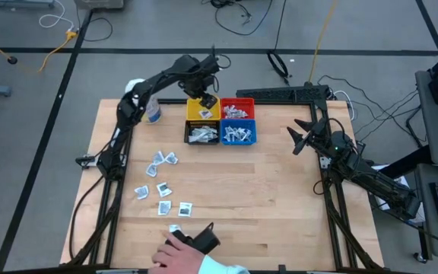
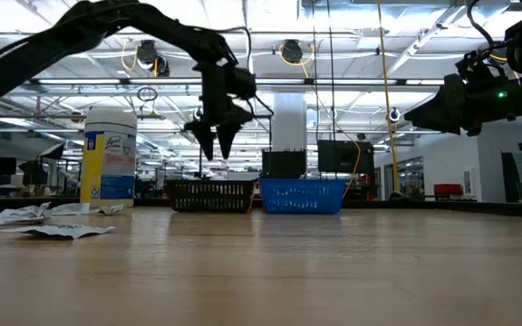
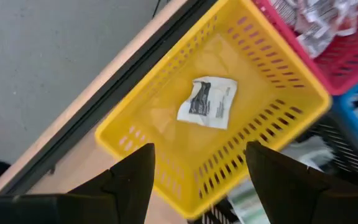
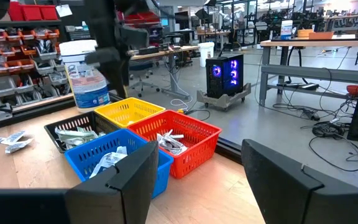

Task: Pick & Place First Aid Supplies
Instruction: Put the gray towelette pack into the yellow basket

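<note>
Left gripper (image 1: pixel 206 101): fingers spread, released, above the yellow plastic mesh bin (image 1: pixel 201 119).
Packet: one white squarish packet (image 3: pixel 207 101) lies inside the bin.
Right gripper (image 1: pixel 298 137): fingers apart, empty, at table's 3 o'clock.

One packet (image 3: pixel 207 102) lies in the far-left bin (image 3: pixel 166 143), apparently alone.

Bins in a 2x2 block: yellow bin (image 1: pixel 203 109) far left, red bin (image 1: pixel 238 109) far right, black bin (image 1: pixel 201 134) near left, blue bin (image 1: pixel 239 135) near right, all lattice-walled. Packet (image 3: pixel 207 102) in yellow is white with dark print. Loose packets (image 1: pixel 162 175) white/silvery on tan wood table (image 1: pixel 280 198). Jar (image 2: pixel 109 156) has white lid, yellow-blue label. Arms black
</note>
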